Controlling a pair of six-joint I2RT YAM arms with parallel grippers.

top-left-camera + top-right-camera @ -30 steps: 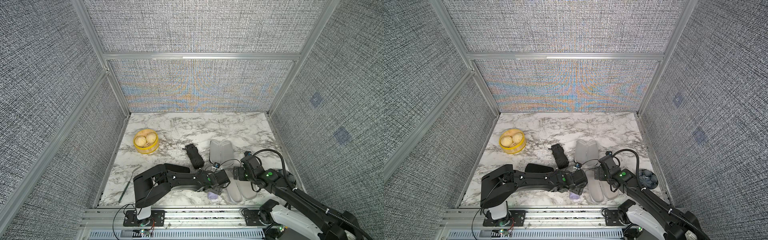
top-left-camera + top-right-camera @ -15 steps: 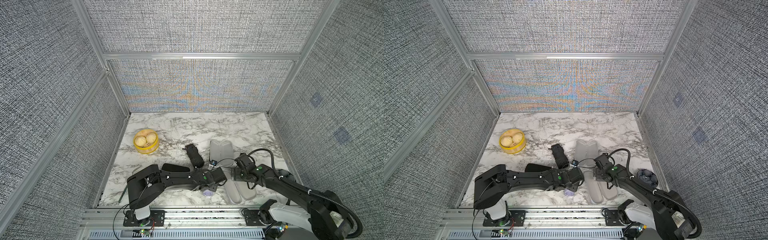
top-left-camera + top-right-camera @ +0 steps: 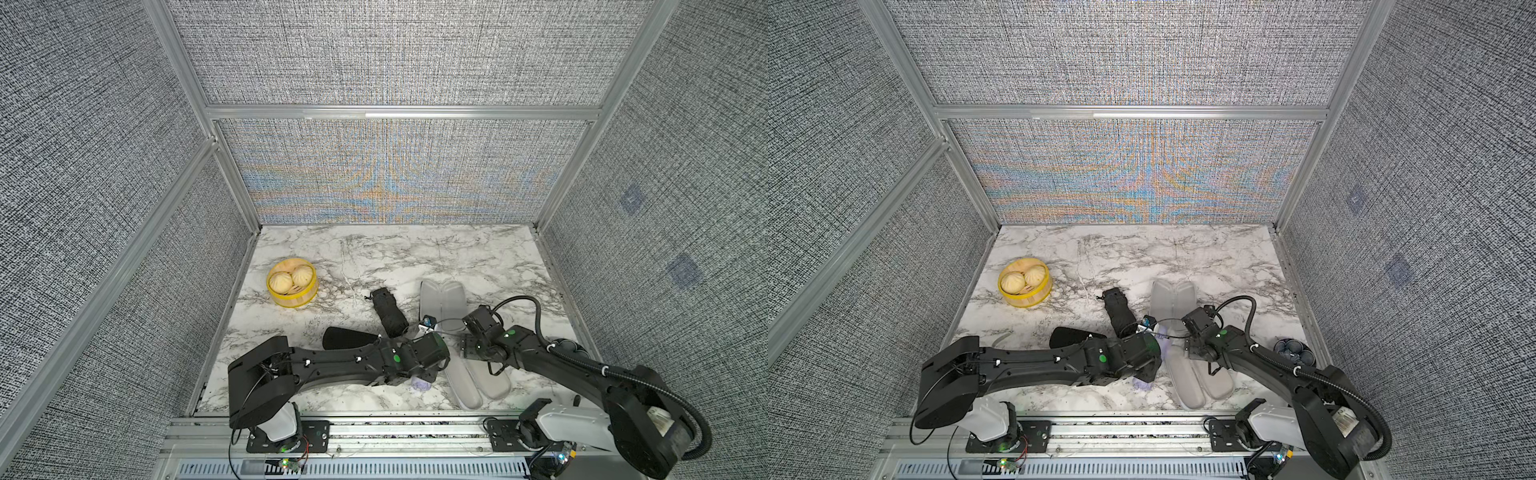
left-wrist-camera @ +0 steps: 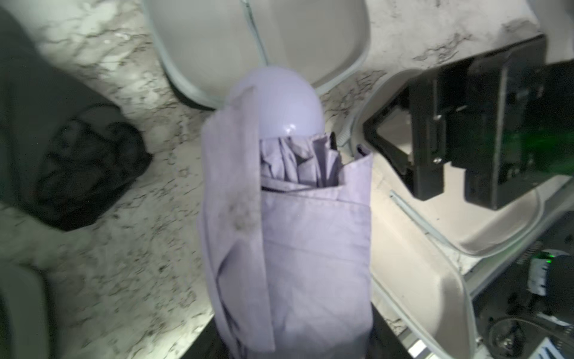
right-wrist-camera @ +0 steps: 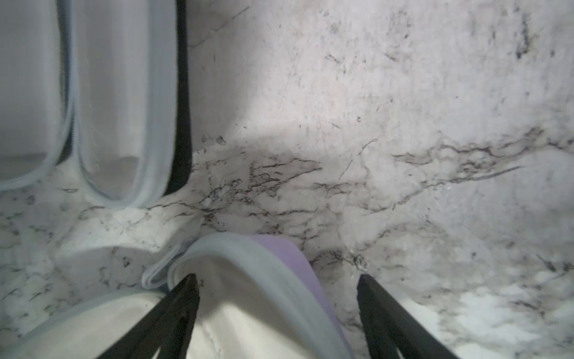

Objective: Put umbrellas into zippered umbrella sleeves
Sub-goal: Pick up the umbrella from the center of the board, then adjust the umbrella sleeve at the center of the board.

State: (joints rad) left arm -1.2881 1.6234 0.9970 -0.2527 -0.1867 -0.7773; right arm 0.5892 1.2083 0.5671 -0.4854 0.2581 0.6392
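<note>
Marble tabletop (image 3: 415, 257), grey fabric walls. Within the last second the right arm (image 3: 540, 357) has sunk to the open lavender case (image 3: 496, 384), so loading looks close. The right fingers (image 5: 186, 298) gape, straddling the case's rim. The left fingers are hidden around the lavender umbrella (image 4: 289, 233), which is just beside the case. I cannot tell whether they grip it.

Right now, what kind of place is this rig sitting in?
Probably a lab test booth, not a home: grey fabric wall panels in an aluminium frame, a marble-pattern tabletop, and the left arm and right arm mounted on a front rail.
</note>
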